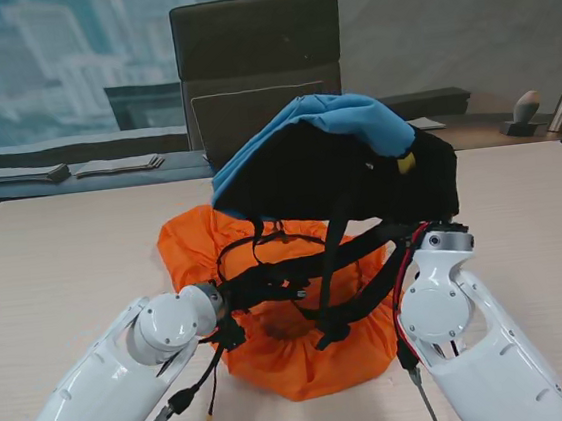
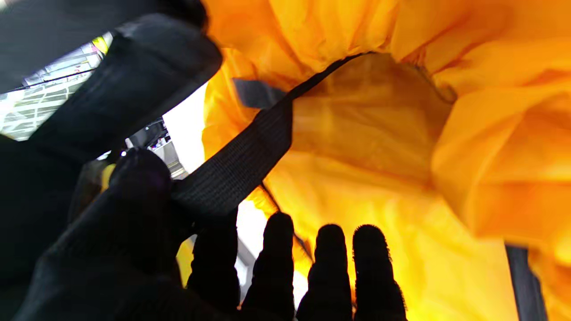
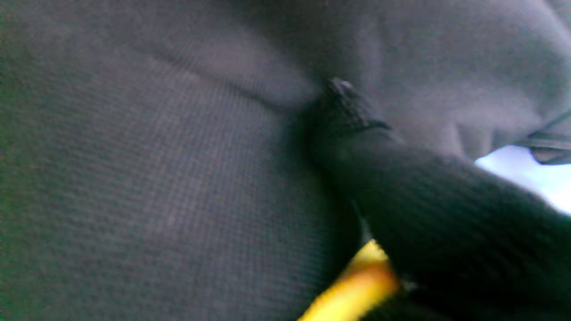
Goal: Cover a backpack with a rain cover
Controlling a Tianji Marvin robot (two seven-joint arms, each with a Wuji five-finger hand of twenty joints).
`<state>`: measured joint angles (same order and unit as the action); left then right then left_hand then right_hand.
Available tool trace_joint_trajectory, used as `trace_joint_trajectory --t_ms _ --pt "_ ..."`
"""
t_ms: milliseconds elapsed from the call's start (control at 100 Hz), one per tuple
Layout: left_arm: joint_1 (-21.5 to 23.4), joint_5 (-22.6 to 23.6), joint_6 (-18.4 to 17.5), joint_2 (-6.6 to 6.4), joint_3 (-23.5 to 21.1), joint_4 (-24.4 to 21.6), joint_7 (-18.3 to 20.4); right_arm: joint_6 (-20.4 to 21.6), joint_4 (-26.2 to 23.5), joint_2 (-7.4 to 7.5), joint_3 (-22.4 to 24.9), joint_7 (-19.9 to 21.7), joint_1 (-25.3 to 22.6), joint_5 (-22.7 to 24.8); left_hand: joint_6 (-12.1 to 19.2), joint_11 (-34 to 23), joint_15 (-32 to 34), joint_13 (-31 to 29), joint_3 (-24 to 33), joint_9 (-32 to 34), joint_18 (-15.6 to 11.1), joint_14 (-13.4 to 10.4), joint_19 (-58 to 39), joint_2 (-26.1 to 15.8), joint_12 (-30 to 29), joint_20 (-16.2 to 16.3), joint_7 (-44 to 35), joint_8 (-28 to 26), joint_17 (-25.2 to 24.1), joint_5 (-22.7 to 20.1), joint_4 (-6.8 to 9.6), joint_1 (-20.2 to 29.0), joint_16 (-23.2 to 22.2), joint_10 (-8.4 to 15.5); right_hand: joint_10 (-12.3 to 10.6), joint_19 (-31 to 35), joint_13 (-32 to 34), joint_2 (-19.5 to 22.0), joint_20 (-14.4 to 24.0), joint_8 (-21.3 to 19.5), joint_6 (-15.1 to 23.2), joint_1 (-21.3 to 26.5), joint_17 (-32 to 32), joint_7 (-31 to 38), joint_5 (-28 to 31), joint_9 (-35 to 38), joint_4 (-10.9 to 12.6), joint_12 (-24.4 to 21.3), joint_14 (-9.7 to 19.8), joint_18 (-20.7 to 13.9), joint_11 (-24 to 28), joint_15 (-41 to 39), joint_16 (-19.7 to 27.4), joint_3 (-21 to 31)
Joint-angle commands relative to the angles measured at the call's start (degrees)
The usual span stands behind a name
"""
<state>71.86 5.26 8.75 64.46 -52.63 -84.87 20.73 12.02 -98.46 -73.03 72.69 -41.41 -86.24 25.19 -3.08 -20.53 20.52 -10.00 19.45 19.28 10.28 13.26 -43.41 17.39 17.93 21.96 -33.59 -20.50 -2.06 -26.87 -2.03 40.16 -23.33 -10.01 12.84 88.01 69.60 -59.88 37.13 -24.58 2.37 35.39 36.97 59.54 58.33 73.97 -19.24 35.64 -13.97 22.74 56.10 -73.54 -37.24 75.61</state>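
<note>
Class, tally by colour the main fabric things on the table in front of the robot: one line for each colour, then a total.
Orange: 1, the rain cover
Blue and black: 1, the backpack
Total: 2

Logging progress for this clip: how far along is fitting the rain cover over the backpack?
Early to middle. Done: the orange rain cover lies spread open on the table, and the backpack is raised above it, straps dangling. In hand: the left hand is closing on a black strap by the cover; the right hand is hidden against the backpack. Left: the cover wraps none of the pack.
</note>
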Motion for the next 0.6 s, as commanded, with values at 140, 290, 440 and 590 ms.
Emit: trace_joint_trajectory --t_ms 140,290,440,590 --pt "4.4 18.1 -4.9 -2.99 -7.7 -5.5 -2.7 -1.9 4.1 -0.86 -1.9 -2.0 1.0 0.4 6.2 -5.5 10.4 -13.8 2.9 13.8 2.9 1.3 -15.6 3.0 3.7 8.0 -10.1 -0.1 8.3 -9.5 -1.55 9.7 -3.4 3.0 0.9 -0.7 4.4 5.7 0.5 -1.9 5.0 3.3 -1.1 3.3 -1.0 -0.4 1.4 -0.1 2.0 -2.3 2.1 0.8 1.3 5.6" --pt "3.6 26.3 -7.6 -2.83 -11.1 -0.3 -7.9 -3.3 6.9 -1.21 -3.9 -3.2 2.6 0.9 9.8 -5.1 8.5 -6.5 9.8 6.2 0.8 -0.9 -12.8 3.4 4.1 6.8 -9.0 -0.7 3.5 -3.2 -3.85 14.9 -2.8 4.5 1.2 -0.7 4.2 5.7 0.5 -1.9 5.0 3.3 -1.5 3.4 -1.0 -0.6 1.4 0.1 2.1 -2.3 2.8 -0.2 0.9 5.6" --pt "0.4 32.8 -10.0 -2.47 -9.7 6.2 -13.3 -3.7 10.2 -1.6 -6.3 -4.5 4.6 1.7 10.6 -0.5 -3.2 4.2 14.7 -7.0 -2.5 -6.0 1.5 8.0 0.8 -1.2 -0.9 -0.7 -1.4 12.3 -1.59 -4.0 4.0 6.1 1.1 -0.9 3.9 5.7 0.5 -1.8 5.3 3.3 -1.8 3.5 -1.1 -0.9 1.4 0.1 2.3 -2.4 3.0 -0.3 0.8 5.7" --pt "-3.1 41.5 -9.2 -3.94 -5.4 9.1 -10.8 -3.5 13.5 -1.83 -8.5 -6.0 6.3 3.3 7.4 8.4 -14.1 6.8 10.3 -8.7 -2.4 -8.5 21.3 8.8 -1.2 -9.3 12.6 7.2 -0.9 18.1 -1.61 -6.5 4.1 7.4 0.9 -1.2 3.3 5.7 0.5 -1.9 5.9 3.2 -2.4 3.7 -1.4 -1.4 1.4 0.1 2.6 -3.1 3.2 -0.1 0.8 5.7"
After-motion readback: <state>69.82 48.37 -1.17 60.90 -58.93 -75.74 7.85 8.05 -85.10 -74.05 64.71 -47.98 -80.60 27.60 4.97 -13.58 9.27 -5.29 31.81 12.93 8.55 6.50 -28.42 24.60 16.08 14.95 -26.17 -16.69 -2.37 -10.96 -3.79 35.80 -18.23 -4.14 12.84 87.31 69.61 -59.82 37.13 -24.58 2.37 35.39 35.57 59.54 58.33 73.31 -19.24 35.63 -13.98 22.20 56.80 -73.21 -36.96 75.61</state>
